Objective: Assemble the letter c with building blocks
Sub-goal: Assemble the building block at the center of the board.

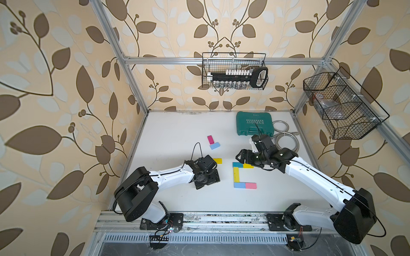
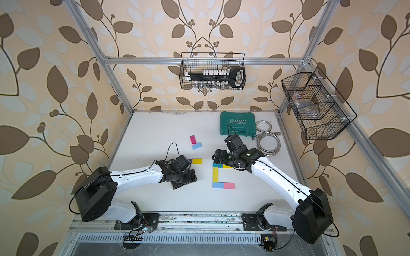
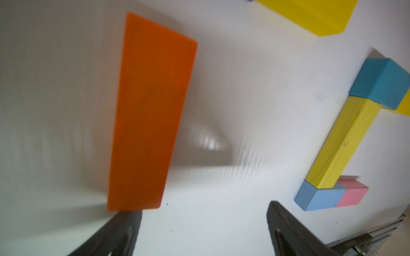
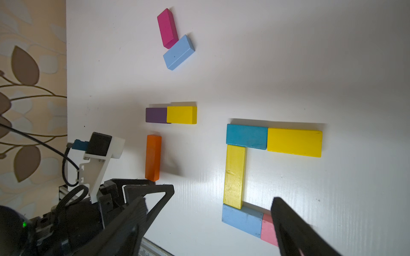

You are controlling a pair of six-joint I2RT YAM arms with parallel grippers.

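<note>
Blocks (image 1: 235,174) at lower centre of both top views form a C, so I judge assembly virtually done; left pincer (image 3: 202,208) and right pincer (image 4: 207,200) gape empty.

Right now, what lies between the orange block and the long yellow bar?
Only bare table between orange block and long yellow bar, in the right wrist view.
</note>
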